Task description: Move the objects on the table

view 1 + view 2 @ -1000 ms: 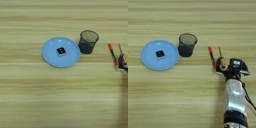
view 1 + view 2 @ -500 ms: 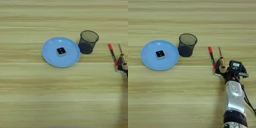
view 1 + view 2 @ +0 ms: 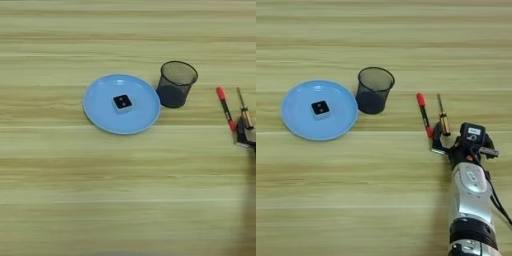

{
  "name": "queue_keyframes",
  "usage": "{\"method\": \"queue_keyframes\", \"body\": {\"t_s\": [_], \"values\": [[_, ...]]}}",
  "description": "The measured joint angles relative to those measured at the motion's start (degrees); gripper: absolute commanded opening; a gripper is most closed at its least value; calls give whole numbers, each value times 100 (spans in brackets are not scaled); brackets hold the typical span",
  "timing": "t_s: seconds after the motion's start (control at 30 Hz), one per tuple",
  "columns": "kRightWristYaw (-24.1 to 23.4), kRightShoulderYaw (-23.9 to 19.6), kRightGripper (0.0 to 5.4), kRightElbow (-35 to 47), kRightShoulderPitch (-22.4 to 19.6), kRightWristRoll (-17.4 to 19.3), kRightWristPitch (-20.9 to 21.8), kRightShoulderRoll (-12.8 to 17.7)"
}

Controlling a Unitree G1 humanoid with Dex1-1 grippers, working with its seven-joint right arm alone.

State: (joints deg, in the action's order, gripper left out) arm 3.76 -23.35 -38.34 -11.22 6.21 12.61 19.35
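The dark mesh pen cup (image 3: 374, 90) stands upright on the wood-grain table (image 3: 381, 200), just right of a round light-blue plate (image 3: 298, 125). On the middle of that plate lies the small white block with a black top (image 3: 320, 108). My right gripper (image 3: 440, 145) sits low over the table at the right, on its silver forearm (image 3: 470, 190), well right of the cup. It is at the near ends of a red-tipped pen (image 3: 423, 112) and a thin brown-handled tool (image 3: 443, 120). In the left eye view only its tip (image 3: 243, 137) shows at the right edge.
The red-tipped pen (image 3: 225, 107) and the thin tool (image 3: 244, 112) lie side by side, pointing away from me. The cup (image 3: 176, 84) nearly touches the plate's rim (image 3: 100, 117). Bare wood stretches across the far side and the near left.
The wrist has come down slightly toward the table. Cup, plate, block, pen and tool have stayed where they were.
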Motion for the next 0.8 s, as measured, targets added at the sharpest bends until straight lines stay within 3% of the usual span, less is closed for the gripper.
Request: {"method": "queue_keyframes", "body": {"t_s": [0.33, 0.8], "values": [[-249, 82, 539, -62, -6, -147, 28, 67], [286, 321, 539, -321, -236, -35, 60, 93]]}}
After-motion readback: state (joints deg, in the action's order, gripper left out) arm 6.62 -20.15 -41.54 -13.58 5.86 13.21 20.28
